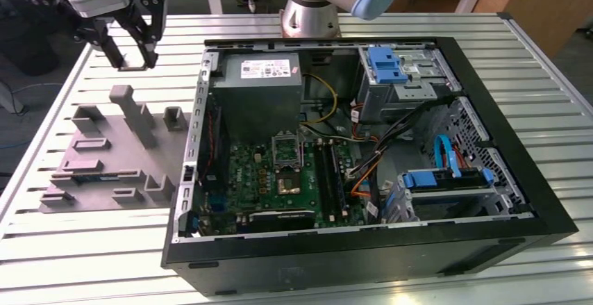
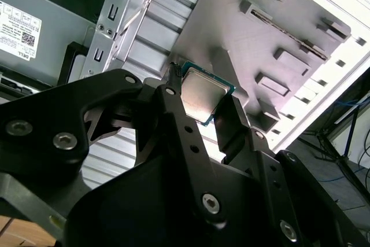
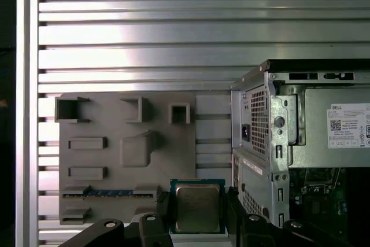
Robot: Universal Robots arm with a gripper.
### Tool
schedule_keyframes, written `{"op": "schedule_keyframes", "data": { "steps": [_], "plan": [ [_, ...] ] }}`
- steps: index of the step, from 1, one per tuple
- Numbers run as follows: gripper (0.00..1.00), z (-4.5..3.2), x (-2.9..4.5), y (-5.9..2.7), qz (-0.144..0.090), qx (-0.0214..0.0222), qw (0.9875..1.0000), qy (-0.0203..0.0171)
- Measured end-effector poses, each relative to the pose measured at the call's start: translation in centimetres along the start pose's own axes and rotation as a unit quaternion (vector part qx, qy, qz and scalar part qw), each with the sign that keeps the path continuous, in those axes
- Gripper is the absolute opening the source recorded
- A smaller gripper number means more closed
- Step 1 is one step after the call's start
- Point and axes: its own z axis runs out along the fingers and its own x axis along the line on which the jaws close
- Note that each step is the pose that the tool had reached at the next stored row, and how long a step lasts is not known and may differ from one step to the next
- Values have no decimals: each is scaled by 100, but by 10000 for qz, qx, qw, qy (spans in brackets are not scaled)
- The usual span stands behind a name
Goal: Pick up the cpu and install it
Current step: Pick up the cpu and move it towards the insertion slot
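gripper (image 1: 132, 60) clamped on cpu (image 3: 198, 207), held above tray (image 1: 97, 153); pickup done, not yet in socket (image 1: 287, 151).

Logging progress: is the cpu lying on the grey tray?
No, in the second wrist view the cpu is clamped between the gripper's fingers, with the tray behind it.

I see open black metal PC case (image 1: 519, 204) on slatted metal table (image 1: 93, 263), toward exterior view's right. Grey moulded parts tray (image 1: 97, 155) on table just beside case, on exterior view's left. In case: grey power-supply box (image 1: 264, 100) at far end, green motherboard (image 1: 269, 180) nearer, metal-framed socket (image 1: 287, 153) on board. My black two-finger gripper (image 1: 132, 60) hangs over tray's far end. Small flat silvery square cpu (image 2: 202, 93) (image 3: 198, 206) sits between its fingers in both wrist views.
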Motion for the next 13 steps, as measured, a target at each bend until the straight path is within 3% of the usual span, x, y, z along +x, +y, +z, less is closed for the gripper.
{"op": "schedule_keyframes", "data": {
  "steps": [13],
  "plan": [
    [47, 0, -40, 1, 0, 0, 10000, 0]
  ]
}}
